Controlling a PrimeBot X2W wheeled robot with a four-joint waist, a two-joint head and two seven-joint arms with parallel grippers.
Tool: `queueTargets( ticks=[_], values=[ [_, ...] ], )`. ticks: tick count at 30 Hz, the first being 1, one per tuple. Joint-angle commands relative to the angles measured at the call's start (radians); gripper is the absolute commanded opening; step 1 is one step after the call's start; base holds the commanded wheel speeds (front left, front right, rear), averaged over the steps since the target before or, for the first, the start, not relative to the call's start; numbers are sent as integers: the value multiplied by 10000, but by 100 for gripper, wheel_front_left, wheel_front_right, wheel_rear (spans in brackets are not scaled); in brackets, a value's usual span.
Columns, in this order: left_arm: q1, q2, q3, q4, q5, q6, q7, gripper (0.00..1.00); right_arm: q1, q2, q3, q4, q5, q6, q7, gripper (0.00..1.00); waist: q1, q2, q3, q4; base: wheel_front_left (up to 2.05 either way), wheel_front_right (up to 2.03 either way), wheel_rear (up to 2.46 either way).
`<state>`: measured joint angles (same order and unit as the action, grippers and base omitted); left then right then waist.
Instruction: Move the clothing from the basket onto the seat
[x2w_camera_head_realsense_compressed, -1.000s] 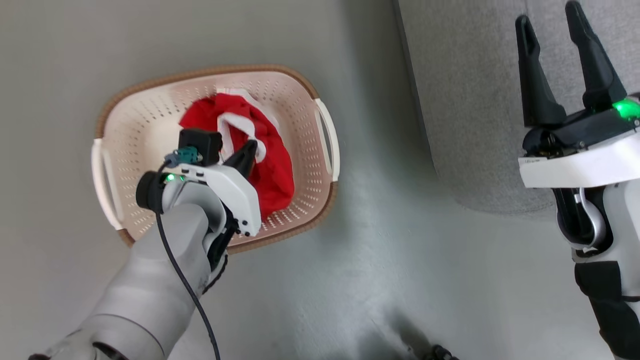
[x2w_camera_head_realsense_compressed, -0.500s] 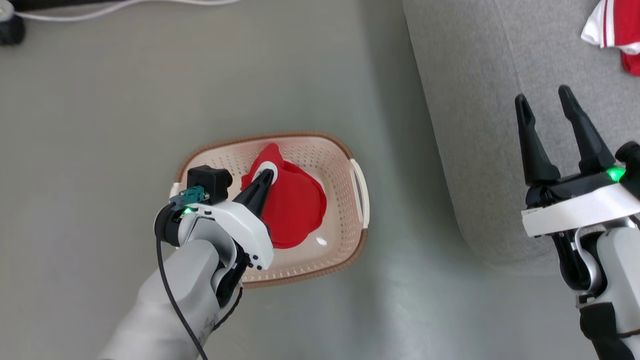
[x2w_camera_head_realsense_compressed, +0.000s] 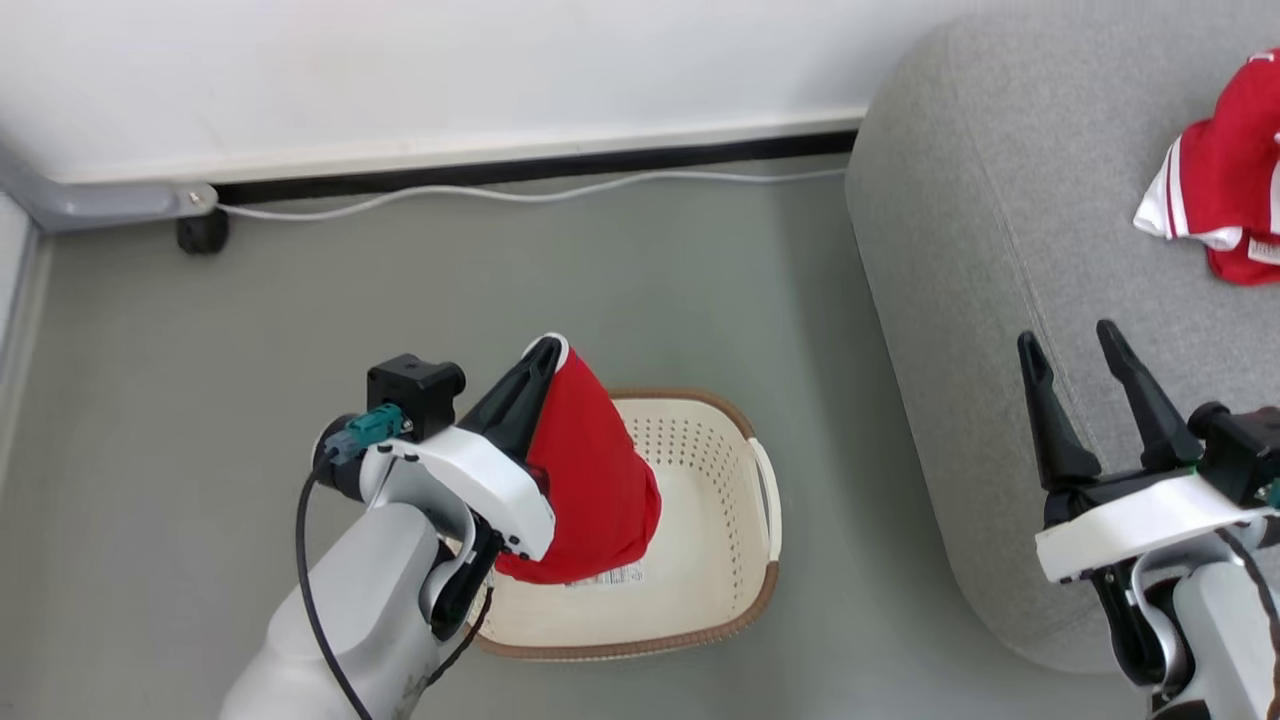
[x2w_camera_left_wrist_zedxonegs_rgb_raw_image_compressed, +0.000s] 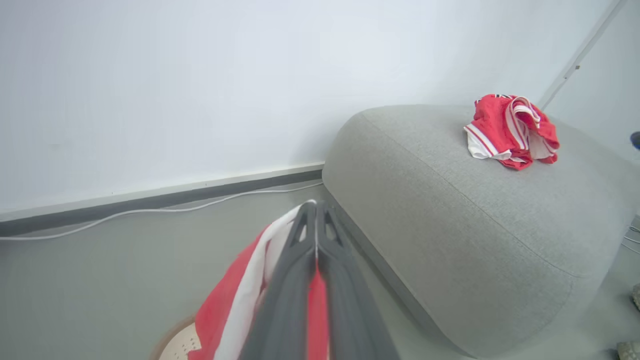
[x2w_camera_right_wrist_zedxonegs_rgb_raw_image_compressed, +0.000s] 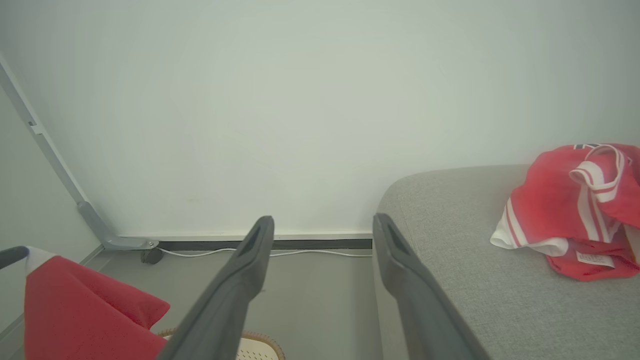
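Left gripper (x2w_camera_head_realsense_compressed: 548, 348), pinched shut on the white-trimmed edge of a red garment (x2w_camera_head_realsense_compressed: 595, 470), holds it dangling over the basket (x2w_camera_head_realsense_compressed: 745, 600) below. The seat (x2w_camera_head_realsense_compressed: 960, 300), to its right, carries the other garment (x2w_camera_head_realsense_compressed: 1215, 190). Right gripper (x2w_camera_head_realsense_compressed: 1065, 335) is spread, empty. So slight a pinch on thin fabric could slip mid-swing, or the hem could snag the rim.

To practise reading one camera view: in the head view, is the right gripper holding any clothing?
No: the right gripper is open by the grey seat, fingers apart with nothing between them.
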<state>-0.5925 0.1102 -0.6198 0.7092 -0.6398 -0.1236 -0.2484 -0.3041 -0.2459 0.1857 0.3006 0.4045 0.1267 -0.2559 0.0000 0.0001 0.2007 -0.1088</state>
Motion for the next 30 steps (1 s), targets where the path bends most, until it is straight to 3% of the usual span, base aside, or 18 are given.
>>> queueTargets(
  ticks=[1, 8, 30],
  values=[
    [-144, 238, 403, -437, 138, -71, -133, 0, 137, -50, 103, -165, -142, 40, -59, 100, 0, -1, -380, 217, 0, 0, 0],
    [-663, 585, 635, -1364, 449, -71, -133, 0, 373, 132, 97, -30, -290, 40, -59, 100, 0, -1, -714, 346, 0, 0, 0],
    [-2382, 1195, 22, -2909, 606, -56, 365, 0, 747, 444, 62, 316, -397, 40, -59, 100, 0, -1, -1071, 642, 0, 0, 0]
  ],
)
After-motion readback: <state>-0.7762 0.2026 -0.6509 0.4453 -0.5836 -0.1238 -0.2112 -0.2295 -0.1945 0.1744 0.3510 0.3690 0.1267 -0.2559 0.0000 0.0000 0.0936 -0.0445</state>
